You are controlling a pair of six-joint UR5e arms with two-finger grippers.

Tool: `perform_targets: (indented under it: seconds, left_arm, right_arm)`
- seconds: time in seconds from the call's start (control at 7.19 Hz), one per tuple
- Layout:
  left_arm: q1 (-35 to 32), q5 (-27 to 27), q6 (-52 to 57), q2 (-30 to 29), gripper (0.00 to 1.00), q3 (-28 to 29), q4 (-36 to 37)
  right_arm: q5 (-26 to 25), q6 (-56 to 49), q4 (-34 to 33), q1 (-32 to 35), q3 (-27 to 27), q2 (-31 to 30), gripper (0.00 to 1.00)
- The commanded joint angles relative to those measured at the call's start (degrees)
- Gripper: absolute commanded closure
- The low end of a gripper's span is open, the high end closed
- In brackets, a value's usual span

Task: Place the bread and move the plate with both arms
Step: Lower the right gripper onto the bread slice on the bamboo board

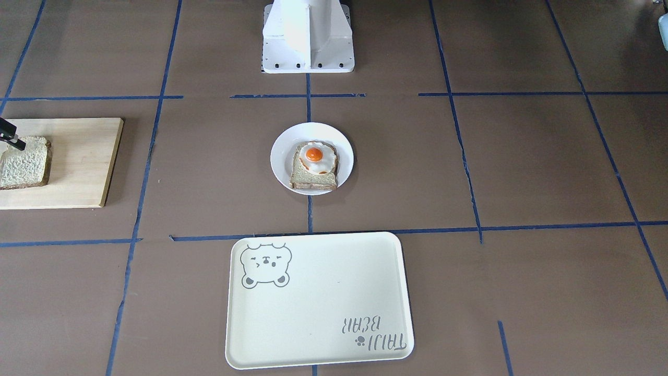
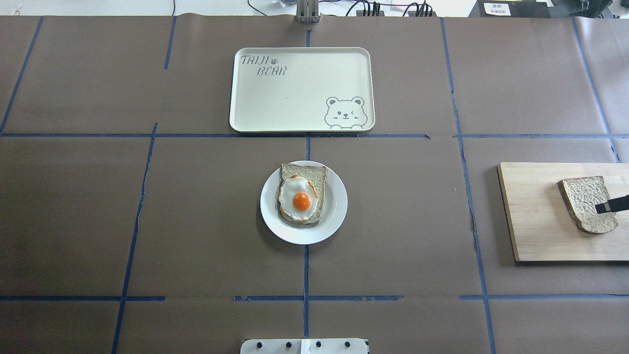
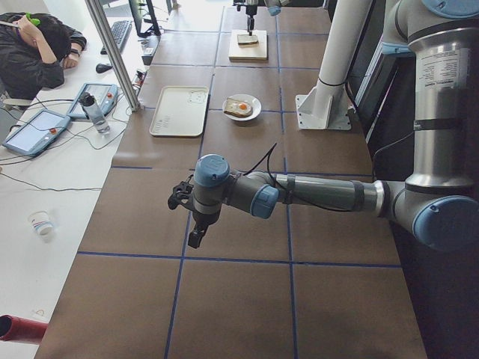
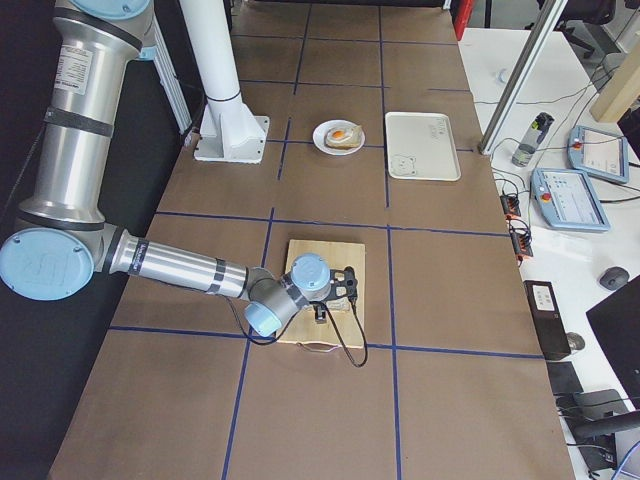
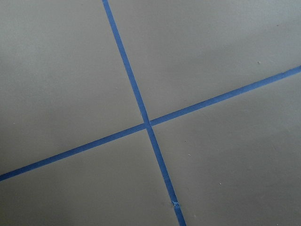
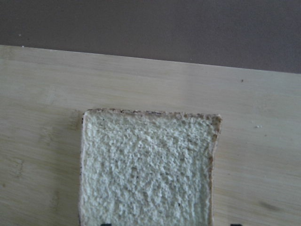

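The plain bread slice (image 2: 585, 201) lies on a wooden cutting board (image 2: 540, 221) at the table's right end. My right gripper (image 6: 169, 225) hovers over it. Its two black fingertips (image 6: 106, 224) show wide apart at the bottom edge of the right wrist view, so it is open and empty. One finger (image 2: 612, 204) reaches over the slice in the overhead view. The white plate (image 2: 334, 206) sits mid-table. My left gripper (image 3: 193, 224) hangs above bare table far to the left, seen only in the exterior left view; I cannot tell whether it is open or shut.
On the plate lies a second bread slice topped with a fried egg (image 2: 300, 196). A cream bear tray (image 2: 300, 88) lies beyond the plate. The white pedestal (image 1: 308, 36) stands at the robot side. The left wrist view shows only a blue tape cross (image 5: 148, 123).
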Motion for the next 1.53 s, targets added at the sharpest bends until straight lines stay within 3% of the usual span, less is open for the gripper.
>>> perform_targets:
  seconds: [0.0,0.42,0.56,0.97,1.39]
  left_arm:
    - [-0.1,0.0,0.0,0.1,0.00,0.1,0.0]
    - [-0.1,-3.4,0.0,0.2,0.00,0.2,0.0]
    - [-0.1,-3.5,0.0,0.2,0.00,0.2,0.0]
    - [-0.1,-3.9,0.0,0.2,0.00,0.1,0.0]
    - [-0.1,-3.9,0.0,0.1,0.00,0.1,0.0]
  right_arm:
    - [-1.0,0.0,0.1,-0.5,-0.7,0.0,0.19]
    - [-1.0,0.1,0.1,-0.7,-0.7,0.0,0.34]
    - [-1.0,0.0,0.1,-0.7,-0.7,0.0,0.45]
    - [-1.4,-0.5,0.1,-0.8,-0.6,-0.2,0.98]
    - [-2.0,-0.6,0.1,-0.8,-0.6,-0.5,1.00]
